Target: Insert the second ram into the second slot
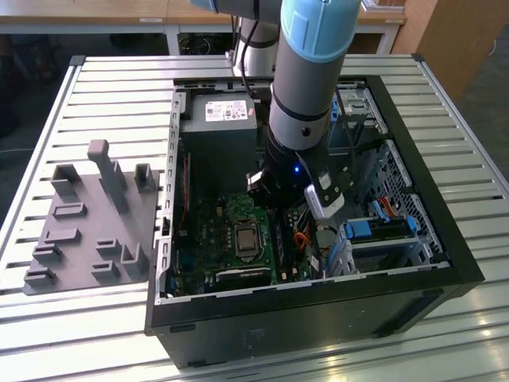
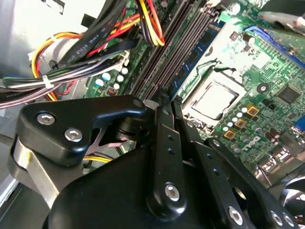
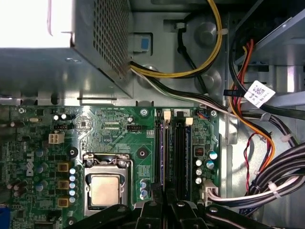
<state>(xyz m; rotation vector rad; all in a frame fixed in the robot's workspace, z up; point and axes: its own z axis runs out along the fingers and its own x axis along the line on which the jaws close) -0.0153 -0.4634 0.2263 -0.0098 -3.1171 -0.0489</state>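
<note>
Gripper point(image 2: 164, 102) over four memory slots point(image 3: 174, 152)

Cable bundle point(image 3: 276, 181) crowds slots point(image 3: 174, 152); CPU socket point(image 3: 105, 186) side open.

Arm point(image 1: 306, 76) seen as thick grey cylinder capped by light-blue joint cover, black band ringed near wrist. Small blue light noted on black wrist block. Hand point(image 2: 164, 157) formed of glossy black linkages, fastened by silver screws; metal bracket fitted at side.
</note>
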